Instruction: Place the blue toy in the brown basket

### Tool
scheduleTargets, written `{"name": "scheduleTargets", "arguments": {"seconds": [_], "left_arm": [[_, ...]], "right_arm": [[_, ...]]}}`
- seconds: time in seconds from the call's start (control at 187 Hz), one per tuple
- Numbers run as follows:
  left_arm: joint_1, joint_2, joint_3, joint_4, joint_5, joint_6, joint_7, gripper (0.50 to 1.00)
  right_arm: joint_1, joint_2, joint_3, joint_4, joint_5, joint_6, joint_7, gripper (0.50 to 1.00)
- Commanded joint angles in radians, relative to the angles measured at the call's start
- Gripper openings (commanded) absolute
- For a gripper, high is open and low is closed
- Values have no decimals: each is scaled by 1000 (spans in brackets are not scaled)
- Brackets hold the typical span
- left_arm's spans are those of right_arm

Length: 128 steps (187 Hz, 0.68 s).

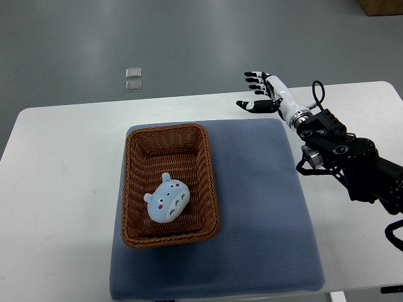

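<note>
- Already the blue toy (168, 199) lies inside the brown basket (208, 182), on its woven floor toward the near end, at about 6 o'clock from the basket's middle.
- It lies tilted, ears pointing to about 10 o'clock, face up.
- That basket sits on the left half of a blue mat (264, 214), which lies on the white surface (63, 189).
- At about 2 o'clock from the basket, well apart from it, the right robot hand (263, 93) hangs over the far edge of the surface, fingers spread and holding nothing.
- Its dark arm (352, 160) enters from the right edge.
- Beyond the surface, at 12 o'clock, two small metal plates (133, 79) sit in the grey floor (189, 44).
</note>
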Motion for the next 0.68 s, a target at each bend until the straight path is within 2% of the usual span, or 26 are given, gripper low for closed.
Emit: {"name": "scheduleTargets", "arguments": {"seconds": [0.0,0.096,0.144,0.23,0.481,0.679], "left_arm": [[0,0,-2,2,-1,0,0,1000],[0,0,-2,2,-1,0,0,1000],[-2,0,-2,2,-1,0,0,1000],[-2,0,-2,2,-1,0,0,1000],[-2,0,-4,3,-1,0,0,1000],[-3,0,-4,3,-1,0,0,1000]], "right_arm": [[-18,-9,0,2,144,60,0,858],[-29,-10,2,2,201,94,2,862],[-31,-13,3,2,225,102,2,895],[-34,-13,3,1,245,102,5,911],[-54,-16,122,-2,250,94,9,911],[-61,-30,135,-4,247,93,11,911]]}}
